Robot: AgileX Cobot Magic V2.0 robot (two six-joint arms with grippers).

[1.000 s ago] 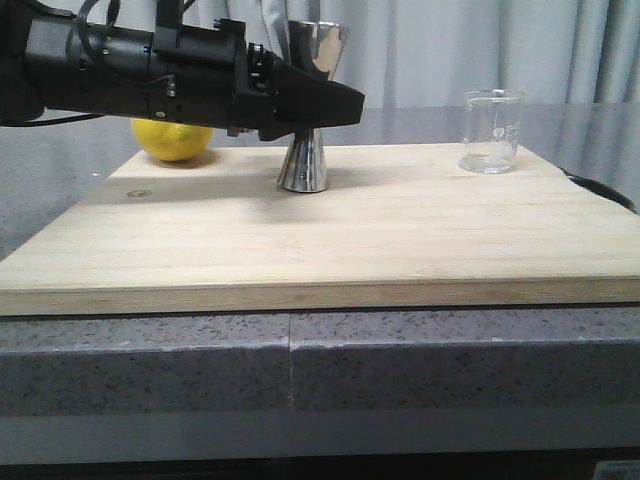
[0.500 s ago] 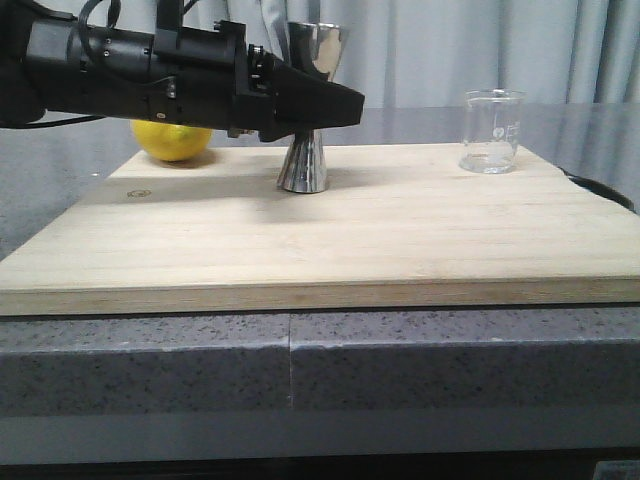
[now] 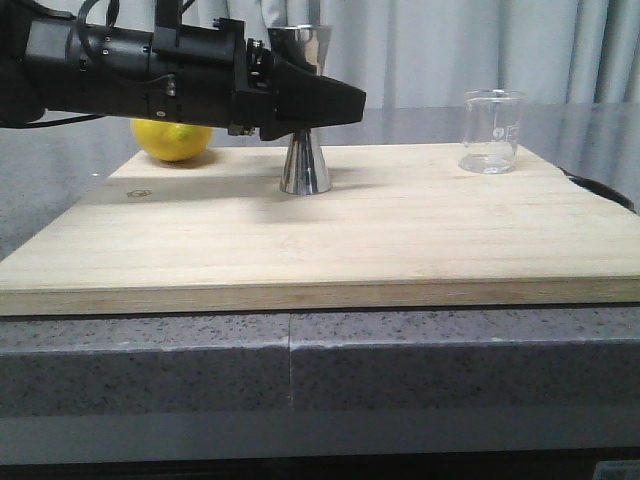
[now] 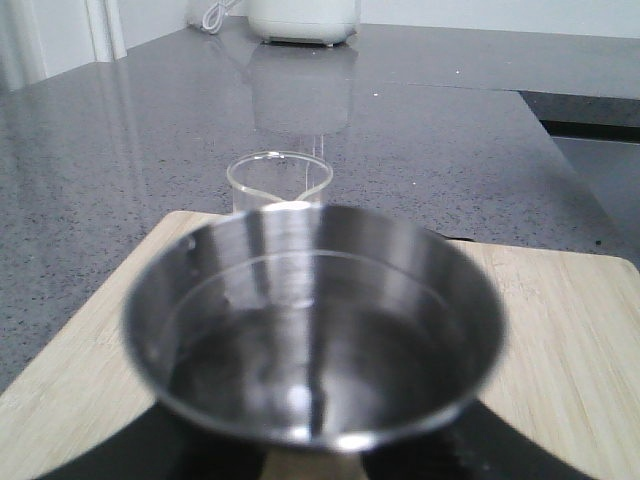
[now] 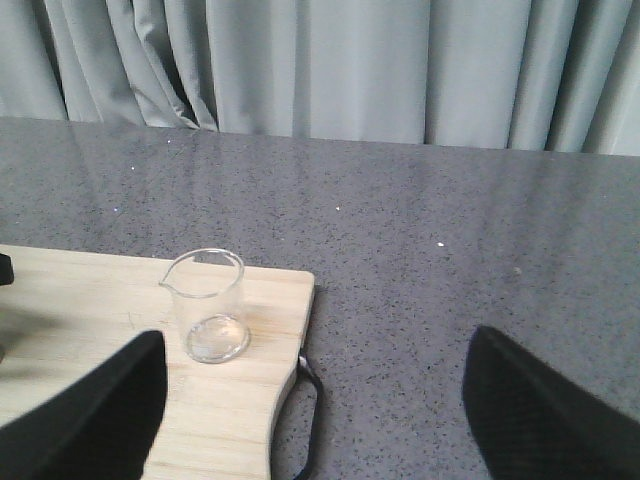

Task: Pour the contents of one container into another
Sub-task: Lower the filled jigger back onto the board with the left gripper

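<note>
I can't read any text here. The glass beaker [image 3: 492,131] carries faint white printed markings on its wall (a scale, by the look of it), but they are too small and blurred in the front view for me to make out. Nothing else I see bears readable lettering.

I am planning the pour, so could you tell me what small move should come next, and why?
Probably advance the open right gripper toward the beaker to grasp it. The beaker stands untouched at the board's far right corner, while the left gripper flanks the upright jigger's waist, its jaws opening around it.
</note>
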